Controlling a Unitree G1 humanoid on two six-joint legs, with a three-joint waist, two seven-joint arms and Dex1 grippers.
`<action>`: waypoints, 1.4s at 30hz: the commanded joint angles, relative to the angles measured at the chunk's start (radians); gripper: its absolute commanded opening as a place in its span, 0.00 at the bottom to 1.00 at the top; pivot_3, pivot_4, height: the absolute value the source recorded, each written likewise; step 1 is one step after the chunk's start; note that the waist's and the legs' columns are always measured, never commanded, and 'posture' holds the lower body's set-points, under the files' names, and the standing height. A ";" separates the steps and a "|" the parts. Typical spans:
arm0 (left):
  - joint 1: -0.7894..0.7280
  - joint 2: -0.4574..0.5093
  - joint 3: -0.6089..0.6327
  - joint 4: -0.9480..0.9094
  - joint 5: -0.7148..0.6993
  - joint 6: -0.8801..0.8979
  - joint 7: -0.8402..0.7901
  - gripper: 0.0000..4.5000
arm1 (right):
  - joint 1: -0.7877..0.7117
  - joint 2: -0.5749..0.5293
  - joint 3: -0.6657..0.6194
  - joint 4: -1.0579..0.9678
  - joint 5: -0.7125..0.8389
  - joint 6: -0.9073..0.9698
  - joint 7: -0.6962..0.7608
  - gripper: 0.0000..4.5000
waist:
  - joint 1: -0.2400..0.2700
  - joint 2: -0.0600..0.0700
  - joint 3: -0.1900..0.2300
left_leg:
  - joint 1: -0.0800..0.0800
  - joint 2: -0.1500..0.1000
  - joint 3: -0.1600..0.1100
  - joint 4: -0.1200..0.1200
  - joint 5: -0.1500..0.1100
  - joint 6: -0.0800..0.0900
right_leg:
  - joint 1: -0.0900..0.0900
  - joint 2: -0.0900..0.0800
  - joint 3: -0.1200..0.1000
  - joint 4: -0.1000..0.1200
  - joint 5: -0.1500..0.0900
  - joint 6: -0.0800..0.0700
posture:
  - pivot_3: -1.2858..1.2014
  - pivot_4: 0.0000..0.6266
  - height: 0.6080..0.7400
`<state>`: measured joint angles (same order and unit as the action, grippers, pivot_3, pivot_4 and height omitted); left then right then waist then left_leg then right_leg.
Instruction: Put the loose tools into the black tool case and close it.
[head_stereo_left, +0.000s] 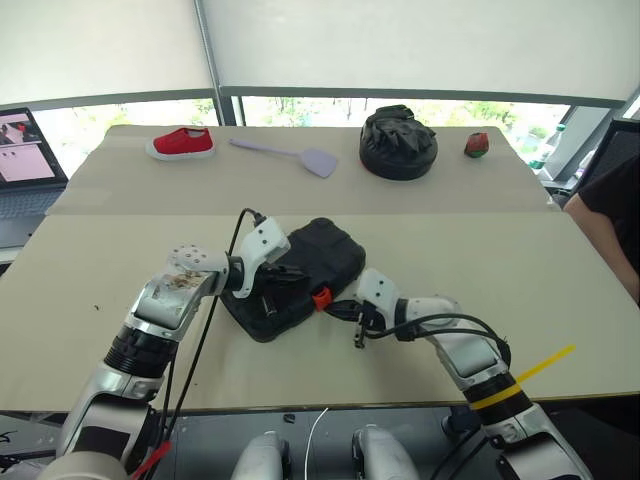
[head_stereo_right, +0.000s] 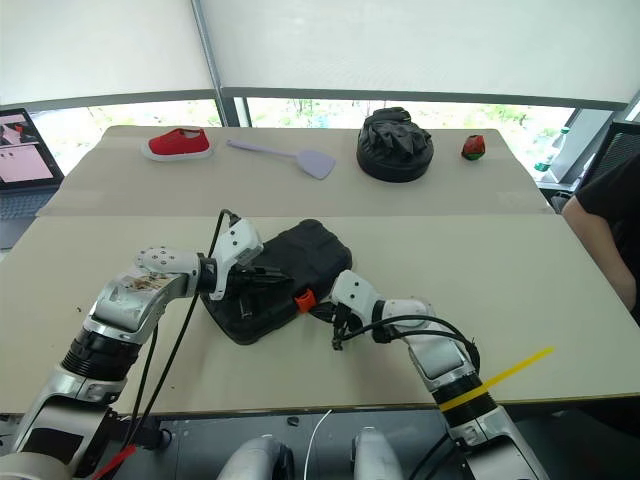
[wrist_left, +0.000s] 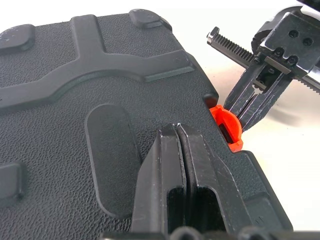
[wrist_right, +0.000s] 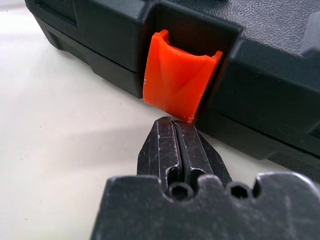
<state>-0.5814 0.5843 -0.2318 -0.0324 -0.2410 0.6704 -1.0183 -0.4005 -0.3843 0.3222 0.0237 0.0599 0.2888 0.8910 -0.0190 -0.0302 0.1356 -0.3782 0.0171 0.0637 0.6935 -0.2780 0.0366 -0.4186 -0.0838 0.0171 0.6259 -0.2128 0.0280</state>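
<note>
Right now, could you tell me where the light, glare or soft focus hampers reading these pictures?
Head views: bright windows behind, table evenly lit, black tool case dark with little surface detail. Left wrist view: table washed out white, left gripper soft up close. Right wrist view: orange latch crisp, right gripper nearest the lens softer.

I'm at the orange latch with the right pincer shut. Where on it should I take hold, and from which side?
Take the orange latch by its free upper edge, coming from the table side in front of the black tool case. It sticks out from its recess, flared and unseated, so that lip is likely the only exposed part. The right pincer, shut, sits just below it; the left pincer rests shut on the lid.
</note>
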 joint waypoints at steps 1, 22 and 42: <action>0.064 0.020 -0.076 0.053 0.034 0.078 0.002 0.02 | -0.041 -0.007 -0.028 -0.124 0.039 0.051 0.007 0.00 | 0.000 0.000 0.000 | 0.000 0.000 0.000 0.000 0.000 0.000 | 0.000 0.000 0.000 0.000 0.000 0.000 | 0.52 0.24 1.00; 0.130 0.018 0.048 -0.012 -0.049 0.008 -0.009 0.08 | -0.043 -0.007 -0.082 -0.125 0.115 0.068 0.081 0.00 | -0.011 0.000 0.000 | -0.001 0.002 -0.001 -0.001 0.000 0.000 | -0.002 0.003 0.001 0.001 0.000 -0.001 | 0.52 0.24 1.00; 0.792 0.148 0.631 -0.020 0.003 -0.669 0.116 1.00 | 0.060 -0.272 -0.338 0.374 0.122 -0.716 0.273 0.98 | 0.008 0.002 0.006 | -0.003 0.013 0.007 -0.008 -0.002 -0.002 | -0.005 0.004 -0.001 -0.013 0.000 -0.004 | 0.52 0.24 1.00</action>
<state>0.2144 0.7408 0.3739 -0.0228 -0.2619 0.0726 -0.9504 -0.3172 -0.6548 -0.0163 0.3663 0.2071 -0.3060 1.1554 -0.0109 -0.0287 0.1420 -0.3821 0.0296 0.0705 0.6855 -0.2797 0.0344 -0.4233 -0.0801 0.0161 0.6125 -0.2123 0.0242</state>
